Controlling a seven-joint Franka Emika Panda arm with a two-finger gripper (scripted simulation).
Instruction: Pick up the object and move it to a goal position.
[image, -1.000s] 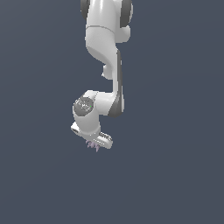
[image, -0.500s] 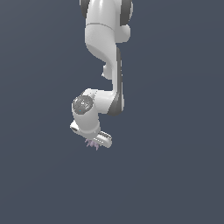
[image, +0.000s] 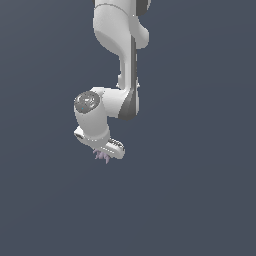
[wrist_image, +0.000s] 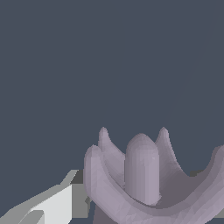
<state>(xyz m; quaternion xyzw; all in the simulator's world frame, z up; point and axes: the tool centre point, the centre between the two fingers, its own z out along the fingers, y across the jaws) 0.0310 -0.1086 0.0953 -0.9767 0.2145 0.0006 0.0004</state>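
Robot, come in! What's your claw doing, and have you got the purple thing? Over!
Gripper shut on purple thing. Thing's lobes poke out beneath it. Nothing in the way.

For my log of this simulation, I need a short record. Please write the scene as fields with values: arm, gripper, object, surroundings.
arm: white Panda arm, reaching down from the top of the exterior view
gripper: gripper at the low end of the arm; jaw state cannot be told
object: mauve-purple clawed object, lobes fanned out, right at the gripper; a light finger shows beside it in the wrist view
contact: whether the fingers clamp it cannot be told
surroundings: plain dark grey-blue background, no other thing visible
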